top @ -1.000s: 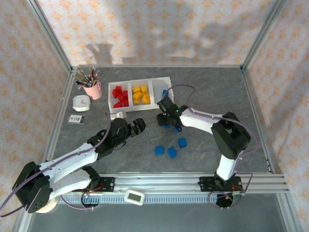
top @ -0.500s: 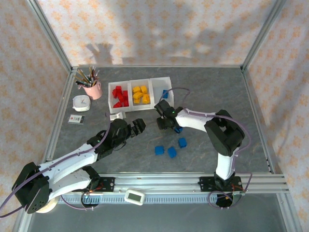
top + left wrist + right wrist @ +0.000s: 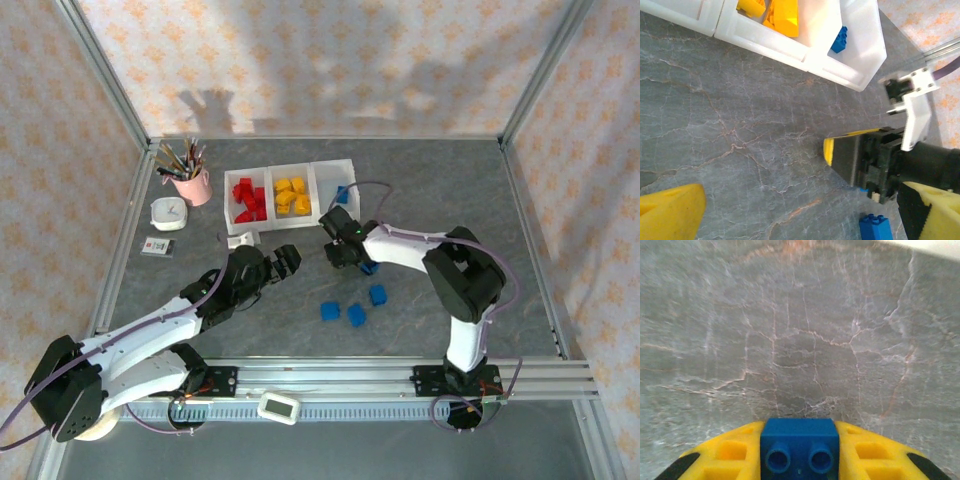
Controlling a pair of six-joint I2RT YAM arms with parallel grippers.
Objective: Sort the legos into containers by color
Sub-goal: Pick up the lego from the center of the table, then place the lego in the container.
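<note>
The containers [image 3: 325, 168] stand at the back centre as one white tray: red legos [image 3: 247, 200] in the left bin, yellow legos [image 3: 292, 195] in the middle, one blue lego [image 3: 342, 193] in the right. My right gripper [image 3: 341, 256] hangs low over the table just in front of the tray. In the right wrist view it [image 3: 799, 440] is shut on a blue lego [image 3: 799, 446] held between its yellow fingers. Loose blue legos [image 3: 354, 314] lie in front. My left gripper [image 3: 286, 261] is open, fingers wide in the left wrist view [image 3: 805, 215], holding nothing.
A pink cup of pencils [image 3: 190, 182], a white timer [image 3: 168, 213] and a small card [image 3: 158, 246] sit at the back left. My left gripper's white camera mount is before the tray. Metal frame posts and patterned walls bound the table.
My right arm has swung slightly left with its gripper and come down a little. The left arm has not moved.
</note>
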